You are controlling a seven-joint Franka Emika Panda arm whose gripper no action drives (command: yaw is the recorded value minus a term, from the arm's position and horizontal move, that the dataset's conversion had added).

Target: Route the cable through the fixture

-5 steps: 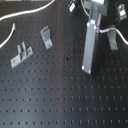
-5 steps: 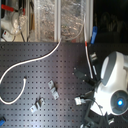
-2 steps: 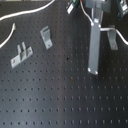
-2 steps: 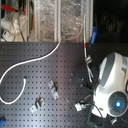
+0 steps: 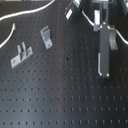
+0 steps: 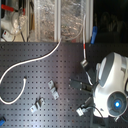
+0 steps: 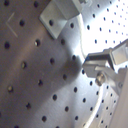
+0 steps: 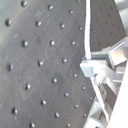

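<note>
The cable (image 5: 25,14) is a thin white cord that arcs over the black perforated board (image 5: 60,95) at the first exterior view's upper left. In the second exterior view the cable (image 6: 35,60) loops at the left, and its red band (image 6: 86,48) sits by the arm. The fixture (image 5: 20,54), a small grey clip with two upright prongs, stands at the first exterior view's left; the fixture (image 6: 37,105) is low left in the second exterior view. My gripper (image 5: 104,73) is far to the right of it, low over the board. In the second wrist view the cable (image 8: 88,30) runs into its shut fingertips (image 8: 92,67).
A slanted grey bracket (image 5: 46,36) stands just beyond the fixture; the same bracket (image 6: 53,89) shows in the second exterior view. Another grey bracket (image 7: 62,17) lies close to the gripper in the first wrist view. Clear bins (image 6: 55,20) line the board's far edge in the second exterior view.
The gripper has moved down toward the board and to the first exterior view's right. The fixture and the brackets have stayed put.
</note>
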